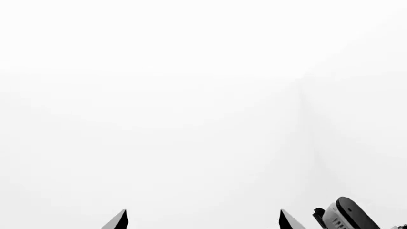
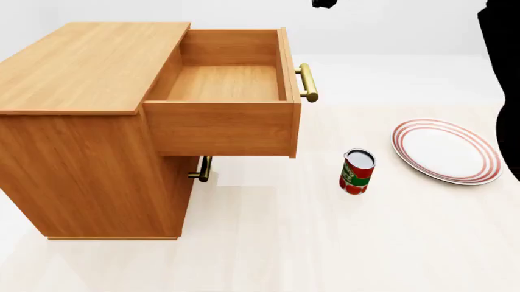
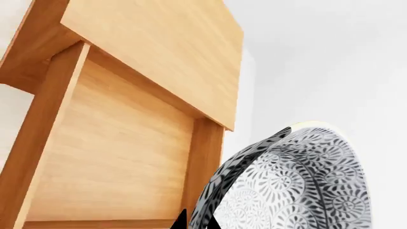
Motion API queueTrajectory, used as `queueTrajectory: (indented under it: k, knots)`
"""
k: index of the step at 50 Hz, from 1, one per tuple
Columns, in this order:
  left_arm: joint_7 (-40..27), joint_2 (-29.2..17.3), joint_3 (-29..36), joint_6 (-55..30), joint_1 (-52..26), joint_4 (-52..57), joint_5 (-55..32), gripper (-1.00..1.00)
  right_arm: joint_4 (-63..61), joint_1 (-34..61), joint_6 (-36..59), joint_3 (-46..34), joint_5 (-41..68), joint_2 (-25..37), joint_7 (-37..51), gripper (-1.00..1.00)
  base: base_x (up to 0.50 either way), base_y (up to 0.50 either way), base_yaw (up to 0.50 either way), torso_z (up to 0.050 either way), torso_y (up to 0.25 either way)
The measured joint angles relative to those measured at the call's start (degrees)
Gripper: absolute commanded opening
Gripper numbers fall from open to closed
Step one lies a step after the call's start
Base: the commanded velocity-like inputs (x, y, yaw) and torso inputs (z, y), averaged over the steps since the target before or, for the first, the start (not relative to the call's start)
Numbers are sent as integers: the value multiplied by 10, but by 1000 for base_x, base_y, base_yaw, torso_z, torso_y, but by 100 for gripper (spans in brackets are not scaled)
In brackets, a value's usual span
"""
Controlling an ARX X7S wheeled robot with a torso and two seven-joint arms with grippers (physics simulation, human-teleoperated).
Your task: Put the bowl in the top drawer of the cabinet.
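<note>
The bowl [image 3: 299, 186], white with a dense dark speckled pattern, fills the near part of the right wrist view, tilted on edge. My right gripper [image 3: 196, 223] is shut on the bowl's rim, one dark fingertip on each side. Beyond the bowl lies the open top drawer [image 3: 108, 157] with its bare wooden floor. In the head view the cabinet [image 2: 81, 67] stands at the left with the top drawer [image 2: 223, 82] pulled out and nothing in it; the bowl is out of that view. My left gripper [image 1: 203, 220] is open, facing only white background.
A red can [image 2: 357, 171] stands on the table right of the cabinet. A flat red-rimmed plate [image 2: 447, 151] lies further right. A dark arm section [image 2: 500, 91] runs down the right edge. The lower drawer's brass handle [image 2: 203, 169] shows under the open drawer.
</note>
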Motion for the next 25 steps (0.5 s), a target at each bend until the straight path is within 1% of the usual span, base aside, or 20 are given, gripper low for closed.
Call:
queueTrajectory:
  k: [8,14,25]
  knots:
    - [-56,-15,-18,-38,-35,12,-79,100,-18,5,-10,-55,72,-11,14,-100,0,0,0,0,0]
    - [-92,-30,-19,-54,-59,14,-131,100,-28,10,-12,-77,103,-16,26,-100,0,0,0,0,-106]
    - [-116,-53,-13,-56,-80,21,-171,100,-45,18,-10,-99,135,-19,39,-100,0,0,0,0,-111]
